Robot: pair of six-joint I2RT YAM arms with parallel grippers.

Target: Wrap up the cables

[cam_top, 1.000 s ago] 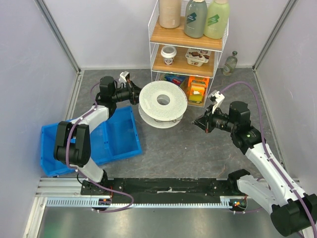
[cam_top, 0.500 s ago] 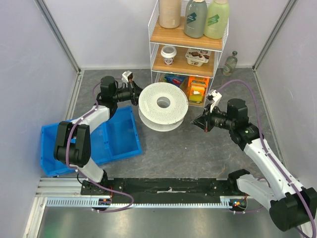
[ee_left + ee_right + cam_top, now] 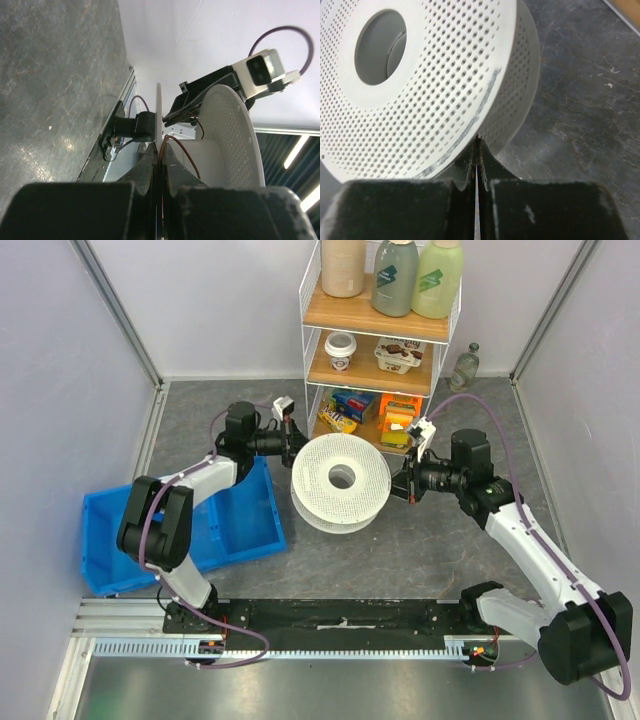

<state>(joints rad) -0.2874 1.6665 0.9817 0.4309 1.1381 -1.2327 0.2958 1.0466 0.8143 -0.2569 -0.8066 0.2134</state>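
Note:
The white perforated spool [image 3: 340, 480] is held tilted above the table between both grippers. My left gripper [image 3: 293, 440] is shut on the thin edge of its left flange [image 3: 158, 110]. In the left wrist view [image 3: 160, 150] the thin dark cable [image 3: 186, 155] comes out from between the fingers and arcs over the spool's core [image 3: 220, 150]. My right gripper [image 3: 403, 487] is shut at the spool's right rim. In the right wrist view [image 3: 478, 142] a tiny dark cable tip [image 3: 478, 136] pokes out of the fingertips, against the spool's flange [image 3: 420, 90]. No cable shows in the top view.
A blue bin [image 3: 235, 515] lies tilted at the left, under the left arm. A wire shelf rack [image 3: 380, 330] with bottles, cups and snack packs stands behind the spool. A small glass bottle [image 3: 465, 368] stands at the back right.
The left gripper has carried the spool to the right and nearer. The right gripper has barely moved and now meets the spool's right rim.

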